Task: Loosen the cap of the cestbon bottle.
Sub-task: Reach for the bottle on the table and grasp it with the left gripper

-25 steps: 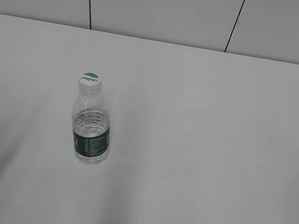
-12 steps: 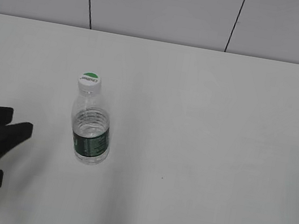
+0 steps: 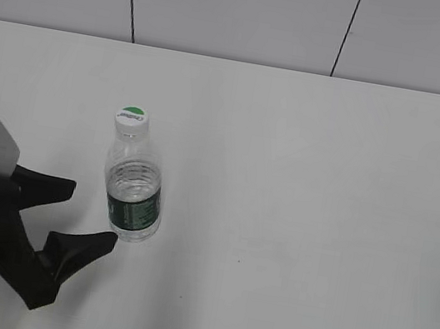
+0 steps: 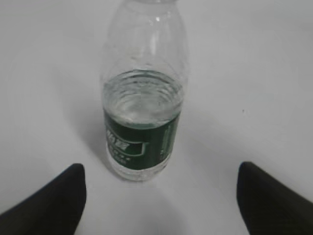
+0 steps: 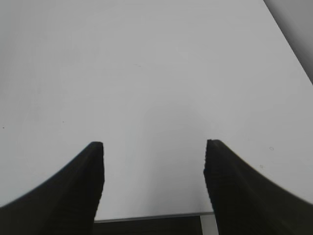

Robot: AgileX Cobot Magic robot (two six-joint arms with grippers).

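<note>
- Since the earlier frames, our left gripper (image 3: 87, 211) has come in from the left edge of the exterior view toward the bottle; it now sits just beside it, its nearer black finger tip close to the base, contact uncertain.
- Its fingers (image 4: 51, 203) are spread wide and hold nothing; the left wrist view shows the bottle centred in the gap ahead of them.
- Our small clear plastic cestbon bottle with the dark green label band (image 3: 135, 198) stands on the white bench (image 3: 325, 191), left of centre, partly filled with water.
- It stands upright: its long axis is vertical and its neck points up, with the small round white screw cap bearing a green half-circle (image 3: 132, 119) on top.
- We judge the task barely begun: the cap looks seated and untouched, and the bottle body is not yet gripped. Steadying the bottle and turning the cap both remain.
- Our right gripper (image 5: 153, 178) is out of the exterior view; its wrist camera shows spread, empty fingers over bare bench.
</note>
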